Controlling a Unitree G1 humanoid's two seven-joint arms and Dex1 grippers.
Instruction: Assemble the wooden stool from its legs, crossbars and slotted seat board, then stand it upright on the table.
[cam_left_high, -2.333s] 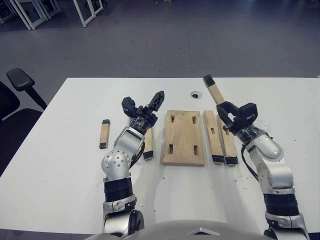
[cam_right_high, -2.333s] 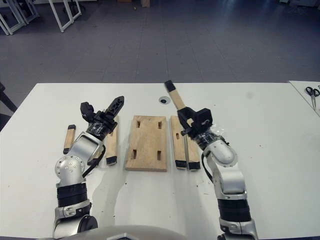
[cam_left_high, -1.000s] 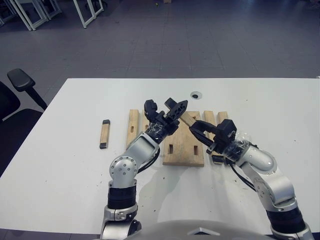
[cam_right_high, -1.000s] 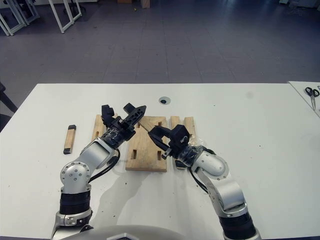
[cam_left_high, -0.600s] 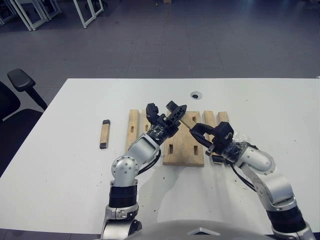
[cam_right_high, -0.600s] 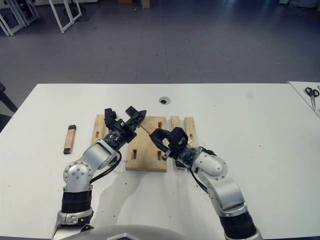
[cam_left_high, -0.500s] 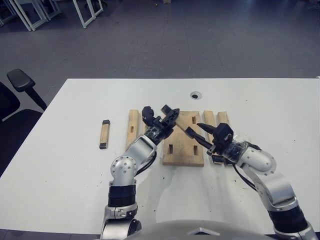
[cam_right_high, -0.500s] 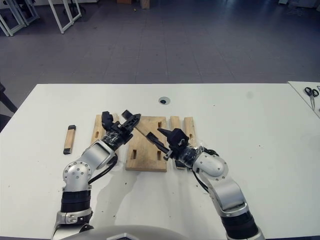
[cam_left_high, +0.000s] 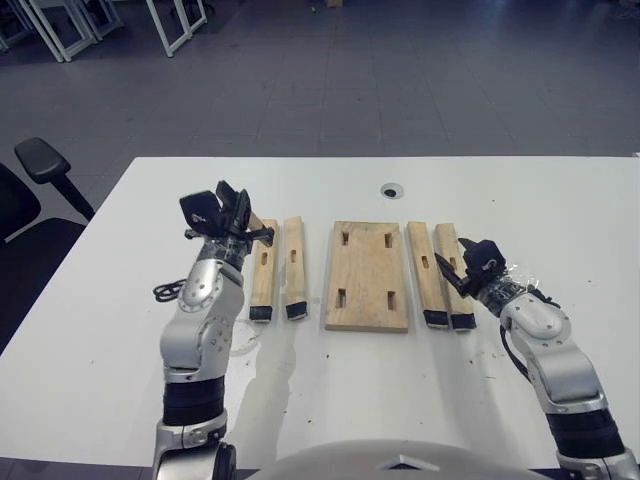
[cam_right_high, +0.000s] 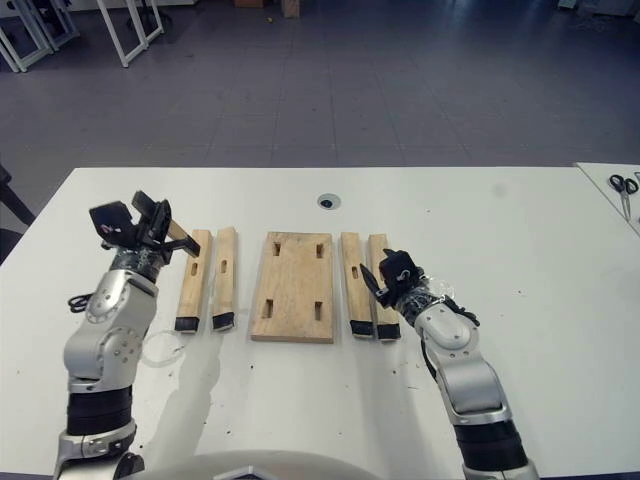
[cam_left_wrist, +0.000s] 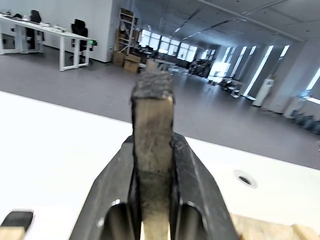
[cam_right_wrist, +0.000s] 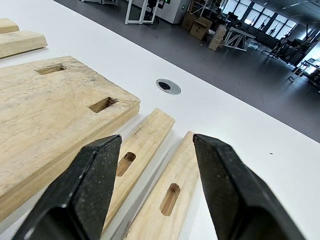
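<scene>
Left gripper (cam_left_wrist: 152, 150): clamped on a short pale wooden crossbar with a black-capped end (cam_left_wrist: 152, 107), held above the white table (cam_left_high: 120, 300), just beside the left pair of slotted wooden legs (cam_left_high: 263, 270).
Right gripper (cam_right_wrist: 157, 137): fingers spread, empty, low over the right pair of legs (cam_left_high: 425, 262).
Change: the crossbar lately passed above the flat slotted seat board (cam_left_high: 366, 275) is now held left of it, and the other crossbar still lies on the tabletop.
Reading: four legs laid out; fitting the crossbar likely follows.
Crossbar axis: across the fingers, capped end foremost, aimed toward the legs.
</scene>
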